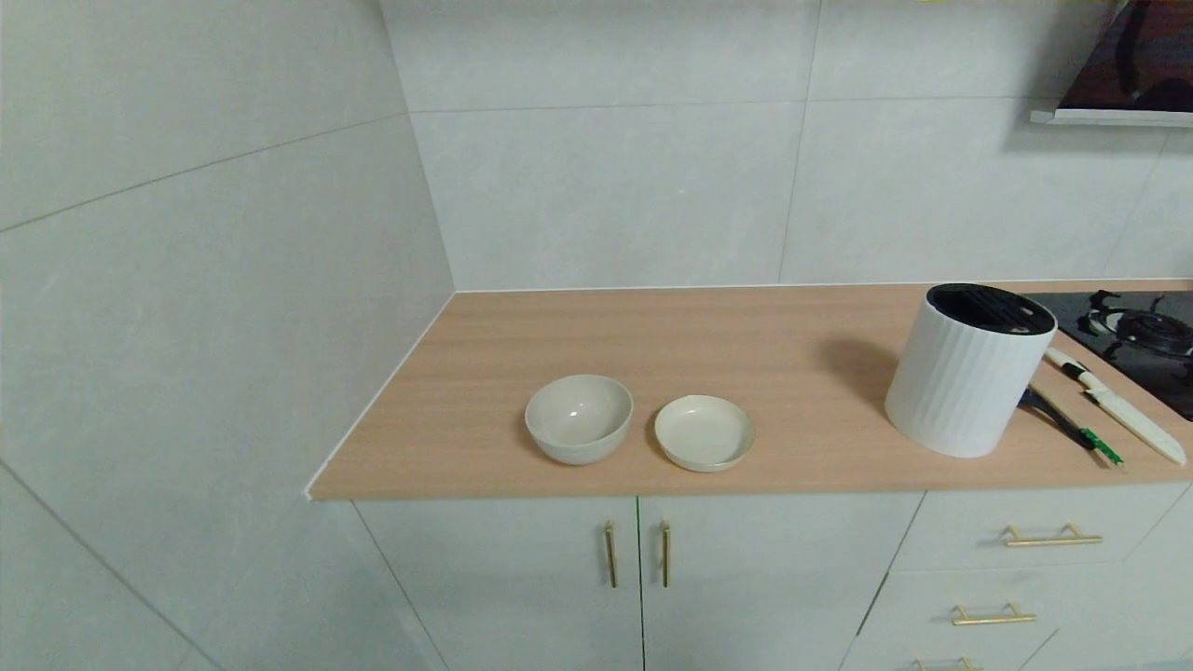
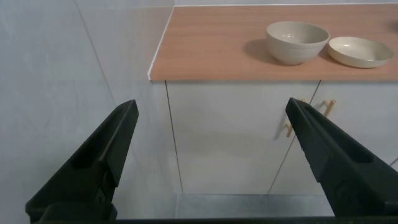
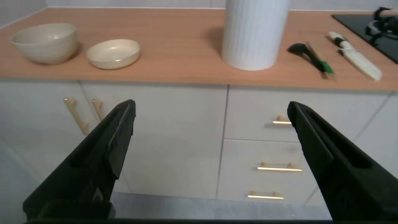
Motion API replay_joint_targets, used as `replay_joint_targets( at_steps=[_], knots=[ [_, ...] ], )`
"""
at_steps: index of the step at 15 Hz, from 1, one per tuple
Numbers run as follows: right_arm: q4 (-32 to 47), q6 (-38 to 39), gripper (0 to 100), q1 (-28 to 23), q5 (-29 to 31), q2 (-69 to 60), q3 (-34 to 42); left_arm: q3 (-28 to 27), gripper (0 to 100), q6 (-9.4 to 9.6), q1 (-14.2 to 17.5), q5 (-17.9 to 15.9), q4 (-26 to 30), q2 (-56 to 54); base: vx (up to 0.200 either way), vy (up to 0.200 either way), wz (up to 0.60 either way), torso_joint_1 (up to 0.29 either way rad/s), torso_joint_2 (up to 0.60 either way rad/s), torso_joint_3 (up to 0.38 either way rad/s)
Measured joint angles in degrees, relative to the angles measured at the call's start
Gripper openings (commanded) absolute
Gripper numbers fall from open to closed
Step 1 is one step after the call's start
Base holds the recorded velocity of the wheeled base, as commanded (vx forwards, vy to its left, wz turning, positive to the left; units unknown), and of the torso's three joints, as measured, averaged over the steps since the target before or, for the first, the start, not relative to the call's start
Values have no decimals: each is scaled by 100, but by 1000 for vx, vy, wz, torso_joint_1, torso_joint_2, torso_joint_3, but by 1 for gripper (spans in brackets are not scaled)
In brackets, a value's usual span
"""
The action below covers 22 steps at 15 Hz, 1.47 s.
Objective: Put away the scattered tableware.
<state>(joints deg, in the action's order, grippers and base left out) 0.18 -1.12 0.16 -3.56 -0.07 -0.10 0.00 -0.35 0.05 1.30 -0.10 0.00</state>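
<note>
Kitchen corner, head view. A light-wood countertop (image 1: pixel 746 335) runs along a grey tiled wall (image 1: pixel 606 186), above white cabinet doors w/ slim brass handles (image 1: pixel 610 554); white drawers w/ brass bar handles (image 1: pixel 1051 537) sit to the right of the doors.

Task items: a deep cream ceramic bowl (image 1: pixel 579 417) stands upright near the counter's front edge, approx. above the door pair; a shallow cream ceramic dish (image 1: pixel 704 431) lies just beside it on the right, rims close but apart.

Well to the right stands a white ribbed cylindrical utensil holder w/ black slotted top (image 1: pixel 965 373). Beside its base, farther right, lie a dark slim utensil w/ green tip (image 1: pixel 1072 427) and a white-handled knife w/ pale blade (image 1: pixel 1118 407), both flat on the wood and roughly parallel. The knife's far end lies next to a black glass gas hob (image 1: pixel 1142 340); a dark range hood (image 1: pixel 1128 65) shows at upper right.

Left gripper (image 2: pixel 210 107): black fingers (image 2: pixel 93 168) spread wide apart, clamped on nothing; held below counter level, in front of the cabinet doors; bowl and dish farther off on the counter.

Right gripper (image 3: pixel 210 107): black fingers (image 3: pixel 336 168) likewise wide apart, clamped on nothing; held below counter level, facing the cabinet front where doors meet drawers; the holder stands on the counter beyond.
</note>
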Motion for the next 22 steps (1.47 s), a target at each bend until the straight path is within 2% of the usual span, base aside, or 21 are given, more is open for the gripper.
replay_joint_targets(
  at_steps=[11,22],
  knots=[
    [0,0,100,2,4,0,0,0,100,0,0,-2,-1,0,0,0,0,-7,17,10],
    [0,1,100,0,6,0,0,0,100,-2,0,0,-1,0,0,0,0,-225,507,277]
  ],
)
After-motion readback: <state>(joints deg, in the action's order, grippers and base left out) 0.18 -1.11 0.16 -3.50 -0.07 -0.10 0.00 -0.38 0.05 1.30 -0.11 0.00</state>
